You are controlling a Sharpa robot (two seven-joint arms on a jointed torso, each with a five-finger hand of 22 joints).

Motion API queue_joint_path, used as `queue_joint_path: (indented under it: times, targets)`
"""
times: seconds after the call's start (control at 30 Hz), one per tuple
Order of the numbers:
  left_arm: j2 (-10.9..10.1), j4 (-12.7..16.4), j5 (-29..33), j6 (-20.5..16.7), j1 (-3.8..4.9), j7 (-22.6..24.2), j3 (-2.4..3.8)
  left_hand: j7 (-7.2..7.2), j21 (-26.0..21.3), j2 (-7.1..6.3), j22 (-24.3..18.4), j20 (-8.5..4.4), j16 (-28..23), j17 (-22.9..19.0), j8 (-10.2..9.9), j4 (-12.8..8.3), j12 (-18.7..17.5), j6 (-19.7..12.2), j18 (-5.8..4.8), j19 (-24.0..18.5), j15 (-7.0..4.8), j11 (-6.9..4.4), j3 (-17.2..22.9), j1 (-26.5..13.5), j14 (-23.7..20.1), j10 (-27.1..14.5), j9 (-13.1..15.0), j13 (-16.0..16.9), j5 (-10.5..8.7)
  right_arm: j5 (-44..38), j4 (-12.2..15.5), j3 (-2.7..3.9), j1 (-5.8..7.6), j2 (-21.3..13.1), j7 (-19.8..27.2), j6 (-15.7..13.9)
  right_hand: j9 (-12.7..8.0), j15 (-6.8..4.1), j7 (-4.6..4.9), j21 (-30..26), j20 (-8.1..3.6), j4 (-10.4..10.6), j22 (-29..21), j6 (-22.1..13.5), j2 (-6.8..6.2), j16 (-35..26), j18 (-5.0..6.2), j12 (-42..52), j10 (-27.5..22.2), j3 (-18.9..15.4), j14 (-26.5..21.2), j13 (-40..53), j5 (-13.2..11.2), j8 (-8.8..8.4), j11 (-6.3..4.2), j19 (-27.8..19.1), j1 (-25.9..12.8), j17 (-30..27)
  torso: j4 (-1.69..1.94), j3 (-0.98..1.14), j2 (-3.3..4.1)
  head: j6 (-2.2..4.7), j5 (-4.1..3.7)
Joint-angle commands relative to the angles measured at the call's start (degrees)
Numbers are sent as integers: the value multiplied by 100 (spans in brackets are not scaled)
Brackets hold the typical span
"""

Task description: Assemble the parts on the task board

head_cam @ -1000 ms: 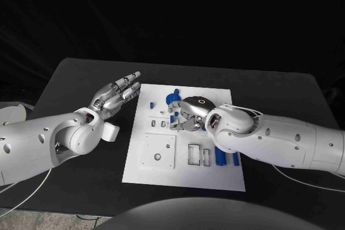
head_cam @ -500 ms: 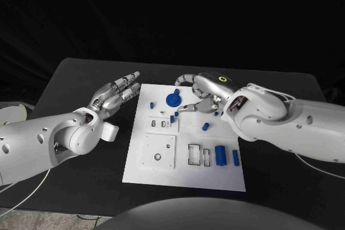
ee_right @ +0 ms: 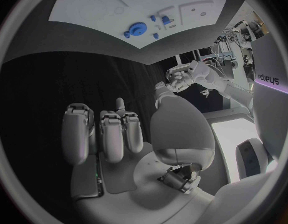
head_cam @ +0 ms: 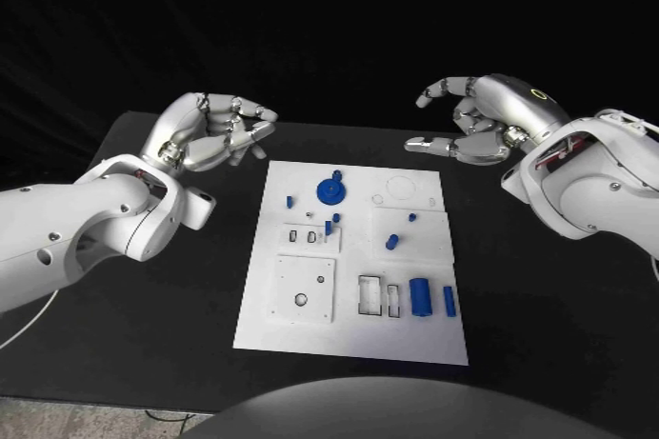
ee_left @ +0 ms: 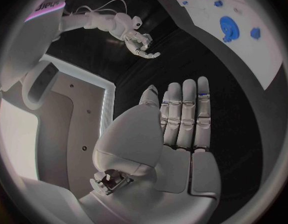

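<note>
Black table (head_cam: pixel 165 296) beneath: left hand (head_cam: pixel 206 134) and right hand (head_cam: pixel 488 115) hover empty, fingers loosely curled, beyond the task board (head_cam: pixel 354 334). Loose parts (head_cam: pixel 420 296) lie on it; a misaligned descent could scatter them.

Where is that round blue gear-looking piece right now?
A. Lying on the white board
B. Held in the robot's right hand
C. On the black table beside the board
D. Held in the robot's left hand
A. The blue gear lies on the far part of the white board, and both the left hand and the right hand are off the board, holding nothing.
</note>
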Motion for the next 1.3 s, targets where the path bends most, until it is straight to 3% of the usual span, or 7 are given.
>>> queue_joint_path:
  times: [0.03,0.07,0.17,0.27,0.47,0.8,1.3]
  targets:
    - [141,89,-2143,54,141,-1812,16,-39,2734,142,3336,-242,1692,3350,476,89,2975,65,-387,1511,-209,-57,-154,-469,1670,1474,377,2395,-347,210,-125,-21,-113,-48,-12,289,-11,40,10,40,50,-9,1195,62,91,19,-110,22,595,52,598,1505,32,33,50,201,26,1507,-38,29,-22,1,52]
    - [238,94,-2370,424,204,-2413,24,-78,3486,190,4425,-249,1718,3498,711,110,2975,69,-533,1979,-176,-78,-224,-690,1788,1474,614,2395,-490,226,-168,-26,-159,-54,-10,331,-20,44,15,43,54,-13,1195,84,139,19,-110,22,595,83,598,1505,60,53,54,200,51,1507,-43,34,-22,1,63]
    - [495,58,-2606,1118,281,-3455,33,-234,4090,196,5444,-322,1718,3498,1138,131,2975,185,-637,2486,-316,-225,-312,-981,1788,1474,1134,2395,-580,263,-259,-38,-324,-78,20,401,-42,51,24,39,61,-20,1193,115,225,19,-109,22,595,130,598,1505,153,84,62,196,100,1507,-31,47,-9,1,50]
    - [732,5,-2559,1674,315,-4208,40,-327,4252,238,5786,-311,1718,3498,1446,147,2975,308,-685,2706,-421,-293,-340,-1180,1788,1474,1532,2395,-589,280,-290,-42,-440,-103,56,406,-53,54,28,43,64,-25,1194,132,263,19,-109,22,595,147,598,1505,200,99,66,196,124,1507,1,36,1,1,0]
    - [1143,-108,-2213,2484,340,-5341,55,-460,4333,282,5984,-381,1718,3498,1968,138,2975,290,-712,2850,-537,-428,-346,-1450,1788,1474,2445,2395,-575,304,-342,-45,-534,-96,89,409,-71,59,32,50,69,-30,1195,179,325,19,-110,22,595,167,598,1505,260,131,70,197,153,1507,-19,58,12,1,-17]
    - [1518,-213,-2218,3293,347,-6563,74,-518,4306,292,5938,-459,1718,3498,2155,137,2975,205,-698,2824,-614,-497,-390,-1743,1788,1474,3104,2395,-660,311,-292,-46,-559,-112,70,453,-84,60,32,57,72,-33,1196,234,359,19,-111,22,595,170,598,1505,306,163,71,198,172,1507,-11,52,7,1,-49]
    - [1756,-256,-2472,3577,348,-6780,75,-552,4276,274,5906,-514,1718,3498,2098,53,2975,115,-690,2812,-664,-539,-284,-1662,1788,1474,3538,2395,-576,312,-302,-46,-561,-93,22,503,-93,62,33,58,73,-36,1196,302,379,19,-111,22,595,166,598,1505,329,197,71,197,180,1507,6,55,-5,1,19]
